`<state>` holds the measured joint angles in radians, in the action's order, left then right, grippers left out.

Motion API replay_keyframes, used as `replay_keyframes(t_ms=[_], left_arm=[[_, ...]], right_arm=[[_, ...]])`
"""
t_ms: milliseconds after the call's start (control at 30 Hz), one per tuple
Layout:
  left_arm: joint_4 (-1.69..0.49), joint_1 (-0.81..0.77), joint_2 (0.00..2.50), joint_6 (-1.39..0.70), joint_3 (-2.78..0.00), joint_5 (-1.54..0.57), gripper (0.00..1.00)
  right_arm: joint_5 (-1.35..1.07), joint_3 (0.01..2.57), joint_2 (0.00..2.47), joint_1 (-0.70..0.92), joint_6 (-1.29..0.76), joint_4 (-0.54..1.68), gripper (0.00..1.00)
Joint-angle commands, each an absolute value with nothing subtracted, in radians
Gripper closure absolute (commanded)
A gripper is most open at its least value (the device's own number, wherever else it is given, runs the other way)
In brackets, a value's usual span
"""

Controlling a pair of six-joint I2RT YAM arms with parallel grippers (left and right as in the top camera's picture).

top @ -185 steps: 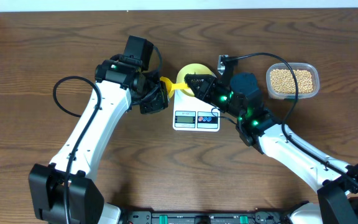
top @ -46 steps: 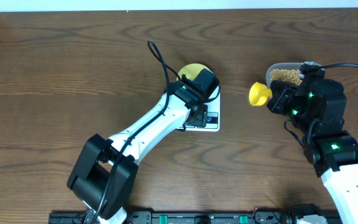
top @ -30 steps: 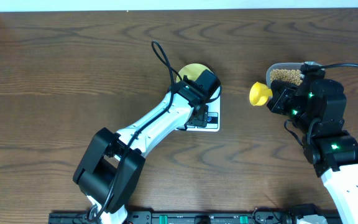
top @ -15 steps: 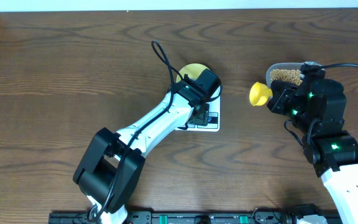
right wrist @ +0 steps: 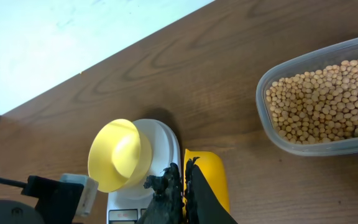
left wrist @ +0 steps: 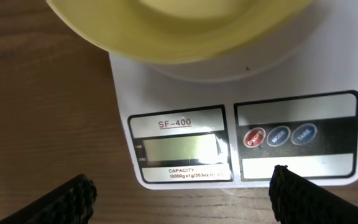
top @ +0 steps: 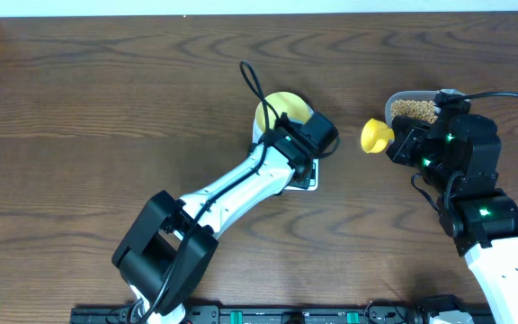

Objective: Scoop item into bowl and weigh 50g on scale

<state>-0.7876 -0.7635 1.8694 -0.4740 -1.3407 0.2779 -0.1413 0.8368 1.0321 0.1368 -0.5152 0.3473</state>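
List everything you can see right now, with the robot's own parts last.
bowl: one, pale yellow, on the scale's platform; no beans visible inside.
scale: one, white, mid-table; display shows no readable digits.
beans: many, tan, in the tub.
tub: one, clear plastic, far right side of the table.
scoop: one, bright yellow, between scale and tub, held in the right jaws.
table: one, dark brown wood.
left arm: one, white and black, jaws open over the scale's front.
right arm: one, white and black, jaws shut on the scoop.
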Motion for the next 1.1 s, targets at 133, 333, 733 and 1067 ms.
replay_keyframes(t_ms=[133, 333, 733, 1067], left_arm=[[-0.775, -0.759, 1.882, -0.496, -1.326, 0.336, 0.09], [-0.744, -0.759, 1.882, -0.496, -1.291, 0.341, 0.09], [-0.701, -0.759, 1.882, -0.529, -1.260, 0.353, 0.09], [-0.620, -0.764, 1.883, -0.529, -1.204, 0.359, 0.09]], right_arm=[[-0.133, 0.848, 1.026, 0.131, -0.519, 0.349, 0.99], [-0.133, 0.848, 1.026, 0.131, -0.519, 0.348, 0.99], [-0.133, 0.848, 1.026, 0.131, -0.519, 0.348, 0.99], [-0.133, 0.848, 1.026, 0.131, -0.519, 0.348, 0.99]])
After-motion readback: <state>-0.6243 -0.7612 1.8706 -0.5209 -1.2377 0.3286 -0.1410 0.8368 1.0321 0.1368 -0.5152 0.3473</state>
